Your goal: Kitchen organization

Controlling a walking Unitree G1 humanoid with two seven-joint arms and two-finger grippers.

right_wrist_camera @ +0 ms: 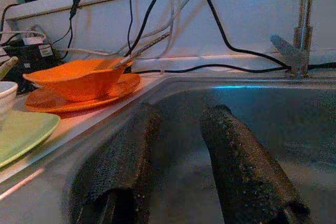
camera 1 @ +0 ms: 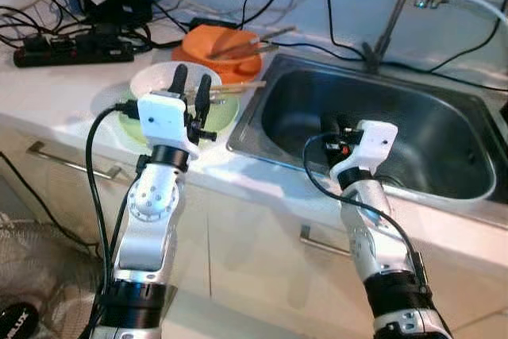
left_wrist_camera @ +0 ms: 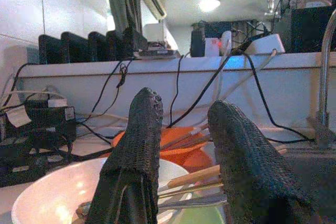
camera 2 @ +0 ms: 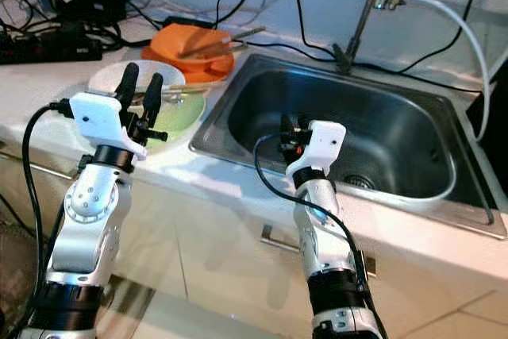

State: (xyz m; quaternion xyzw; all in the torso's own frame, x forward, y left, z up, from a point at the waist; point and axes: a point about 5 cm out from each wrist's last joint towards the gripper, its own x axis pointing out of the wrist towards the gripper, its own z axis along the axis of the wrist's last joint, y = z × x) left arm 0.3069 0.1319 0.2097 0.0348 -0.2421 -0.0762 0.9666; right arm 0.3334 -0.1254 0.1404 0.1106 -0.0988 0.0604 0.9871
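A white bowl (camera 1: pixel 152 78) sits on a green plate (camera 1: pixel 225 113) on the counter left of the sink, with wooden chopsticks (camera 1: pixel 240 85) lying across them. Behind them an orange bowl (camera 1: pixel 225 40) rests on an orange plate (right_wrist_camera: pixel 50 99) and holds more chopsticks (camera 1: pixel 252 45). My left gripper (camera 1: pixel 191 83) hovers over the near side of the white bowl, fingers (left_wrist_camera: pixel 134 150) pointing away, open and empty. My right gripper (camera 1: pixel 329 125) is open above the steel sink (camera 1: pixel 444 144), near its front left wall, holding nothing.
A faucet (camera 1: pixel 394 7) rises behind the sink. A black power strip (camera 1: pixel 71 50), adapters and many black cables (camera 1: pixel 317 45) crowd the back of the counter. Cabinet drawers with metal handles (camera 1: pixel 75 166) run below the counter edge.
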